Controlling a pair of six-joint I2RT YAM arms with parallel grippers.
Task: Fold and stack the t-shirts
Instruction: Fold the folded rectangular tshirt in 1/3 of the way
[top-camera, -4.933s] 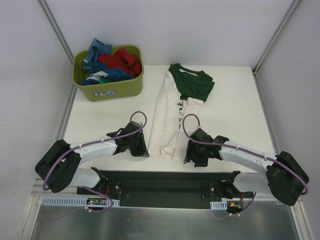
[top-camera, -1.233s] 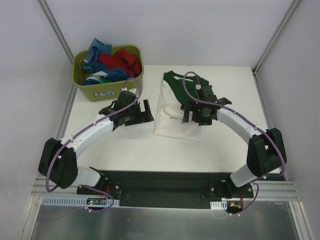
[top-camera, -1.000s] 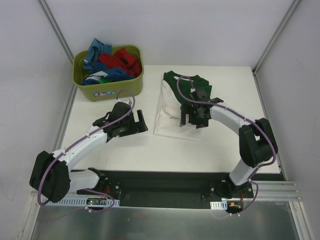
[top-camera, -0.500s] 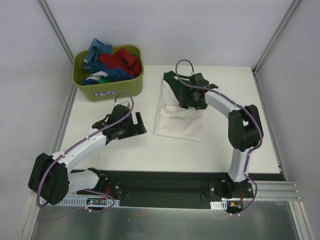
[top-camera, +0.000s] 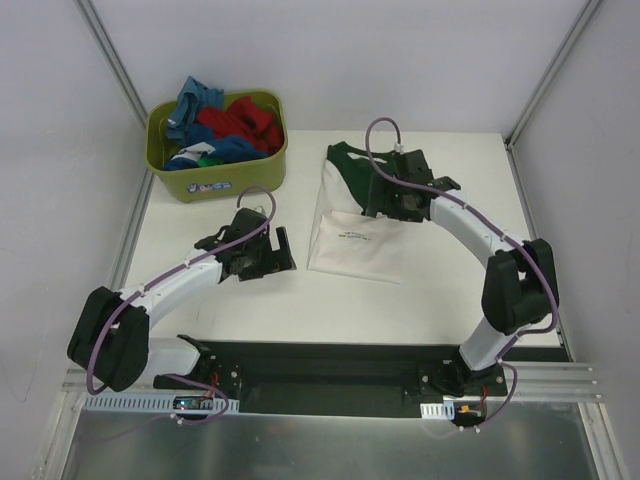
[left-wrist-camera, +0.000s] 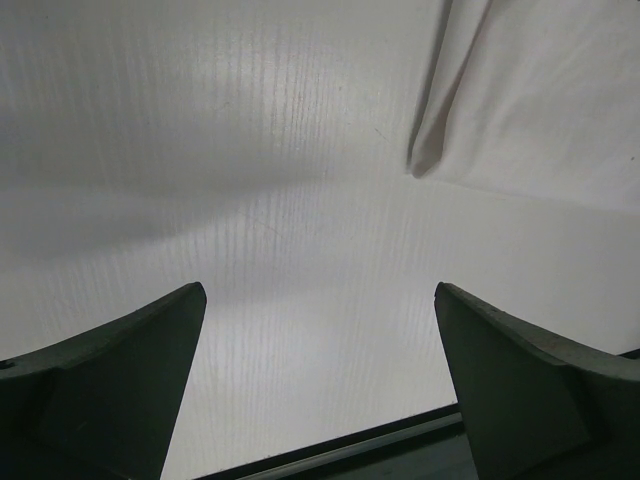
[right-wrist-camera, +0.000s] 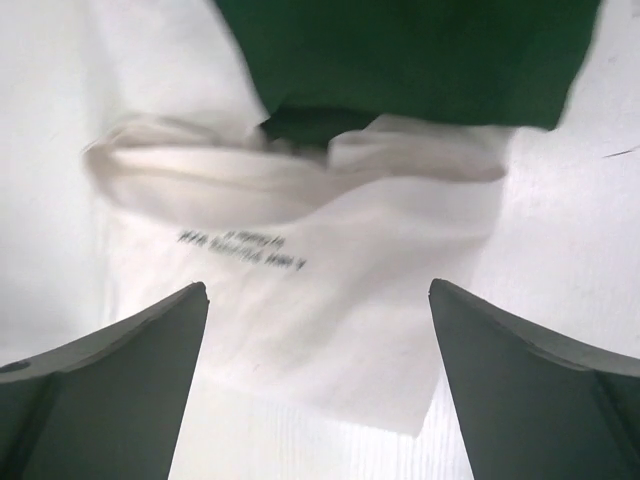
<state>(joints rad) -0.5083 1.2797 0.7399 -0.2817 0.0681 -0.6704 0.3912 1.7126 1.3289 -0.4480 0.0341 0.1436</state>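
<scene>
A cream t-shirt (top-camera: 356, 238) with dark green sleeves (top-camera: 347, 161) lies folded in half at the table's middle, a small black print line on its top layer. In the right wrist view the cream cloth (right-wrist-camera: 300, 260) and green part (right-wrist-camera: 400, 60) lie below my right gripper (right-wrist-camera: 318, 290), which is open and empty. From above, that right gripper (top-camera: 385, 205) hovers over the shirt's far, green end. My left gripper (top-camera: 272, 258) is open and empty over bare table, left of the shirt. Its wrist view shows only the shirt's near corner (left-wrist-camera: 520, 100). More t-shirts, blue (top-camera: 195, 100), red (top-camera: 240, 120) and green (top-camera: 205, 158), fill the tub.
An olive-green plastic tub (top-camera: 215, 180) stands at the far left corner of the white table (top-camera: 450, 280). Metal frame posts (top-camera: 110, 60) rise at both back corners. A black base rail (top-camera: 320, 365) runs along the near edge.
The long shirt has been folded in half. Over the last second my right gripper shifted from the shirt's middle toward its green end; the left gripper barely moved, still open.
</scene>
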